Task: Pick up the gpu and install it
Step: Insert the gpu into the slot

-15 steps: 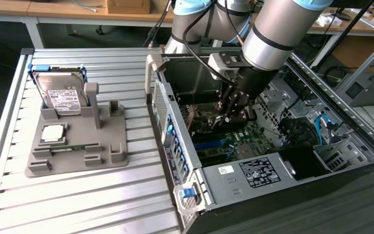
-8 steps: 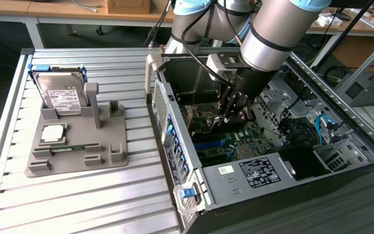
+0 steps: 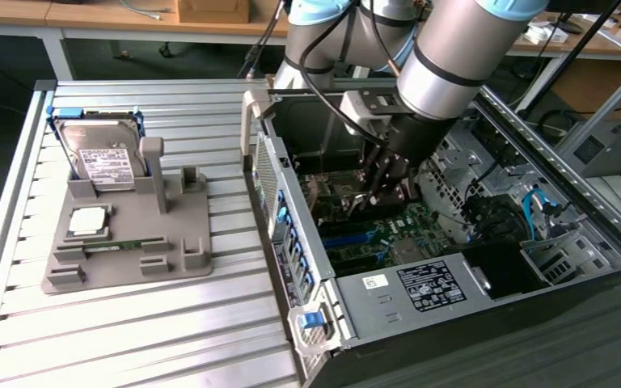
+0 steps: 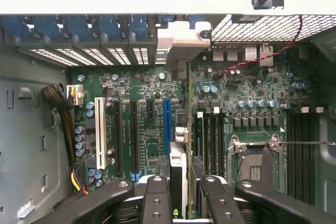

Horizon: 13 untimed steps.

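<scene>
The gpu [image 4: 178, 163] stands on edge between my fingers, seen from its thin side. Its silver end bracket [image 4: 181, 40] reaches the case's rear slot openings. My gripper [image 4: 181, 184] is shut on the card, one dark finger [image 4: 156, 198] on each face. The card hangs over the green motherboard [image 4: 144, 85], just beside the blue expansion slot [image 4: 167, 124]. In the exterior view my gripper [image 3: 381, 190] is deep inside the open computer case [image 3: 289, 210], low over the board, and the arm hides most of the card.
A grey fixture plate [image 3: 127, 242] on the slatted table at the exterior view's left holds a hard drive [image 3: 100, 158] and a square CPU chip [image 3: 87, 222]. The power supply [image 3: 429, 287], cable bundles [image 4: 60, 103] and the CPU socket [image 4: 257, 163] crowd the case.
</scene>
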Each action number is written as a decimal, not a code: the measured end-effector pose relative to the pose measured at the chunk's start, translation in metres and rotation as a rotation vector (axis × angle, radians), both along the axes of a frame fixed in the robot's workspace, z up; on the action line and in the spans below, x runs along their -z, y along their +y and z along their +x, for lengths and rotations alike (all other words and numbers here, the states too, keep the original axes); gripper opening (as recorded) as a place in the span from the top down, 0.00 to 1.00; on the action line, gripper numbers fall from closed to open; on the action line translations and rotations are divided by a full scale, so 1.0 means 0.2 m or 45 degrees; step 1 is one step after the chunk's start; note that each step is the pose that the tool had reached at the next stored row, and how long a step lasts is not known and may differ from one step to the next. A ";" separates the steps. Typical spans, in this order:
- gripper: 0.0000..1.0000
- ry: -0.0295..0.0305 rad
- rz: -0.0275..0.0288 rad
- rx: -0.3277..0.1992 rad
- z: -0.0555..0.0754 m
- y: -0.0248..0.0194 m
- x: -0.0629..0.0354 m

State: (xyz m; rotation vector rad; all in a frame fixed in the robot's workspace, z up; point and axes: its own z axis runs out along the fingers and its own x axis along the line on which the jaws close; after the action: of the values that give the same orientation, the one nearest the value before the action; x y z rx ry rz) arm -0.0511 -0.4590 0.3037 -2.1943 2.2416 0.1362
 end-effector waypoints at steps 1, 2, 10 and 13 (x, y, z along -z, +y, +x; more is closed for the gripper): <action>0.73 0.0000 0.0000 0.000 0.00 0.000 0.001; 0.73 0.0000 0.0000 0.000 0.00 -0.001 0.002; 0.73 0.0001 -0.0002 0.000 -0.02 -0.004 0.008; 0.73 -0.0001 0.0002 0.000 -0.02 -0.004 0.016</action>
State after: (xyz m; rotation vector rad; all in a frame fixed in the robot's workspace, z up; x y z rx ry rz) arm -0.0549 -0.4597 0.3005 -2.1943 2.2414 0.1363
